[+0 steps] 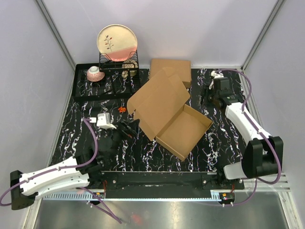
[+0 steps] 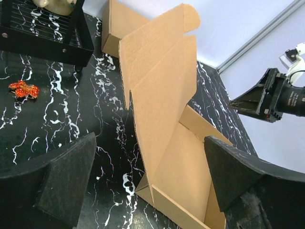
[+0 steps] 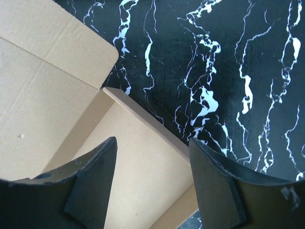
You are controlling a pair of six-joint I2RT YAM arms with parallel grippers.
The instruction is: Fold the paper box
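**Inspector:** Pale, plain walls (image 1: 190, 28) enclose a black tabletop (image 1: 224, 140) veined in white like marble. State the work piece.

**Assistant:** Paper box (image 1: 167, 112), plain brown corrugated cardboard, lies at the middle of the table, set at an angle. Its shallow tray, walls already upright, faces the near right. The large lid panel with rounded tabs leans up toward the far left. The lid is not yet closed, so I judge the fold about half done.

**Inspector:** Anything of like material?

**Assistant:** A second cardboard box (image 1: 170, 67), made up and shut, sits just behind it at the far edge. It appears to be set aside.

**Inspector:** End effectors?

**Assistant:** Left gripper (image 2: 148, 157) waits near the box's left side, jaws spread wide, with nothing between its dark, matt pads (image 2: 66, 181). It faces the raised lid, likely placed to push it over. Right gripper (image 3: 152, 143) hangs over a corner on the box's right side, jaws apart, holding nothing. A wall edge and a rounded tab show below it.

**Inspector:** Smaller items?

**Assistant:** One small red-orange object (image 2: 23, 89) lies on the table left of the box. I cannot tell what it is.
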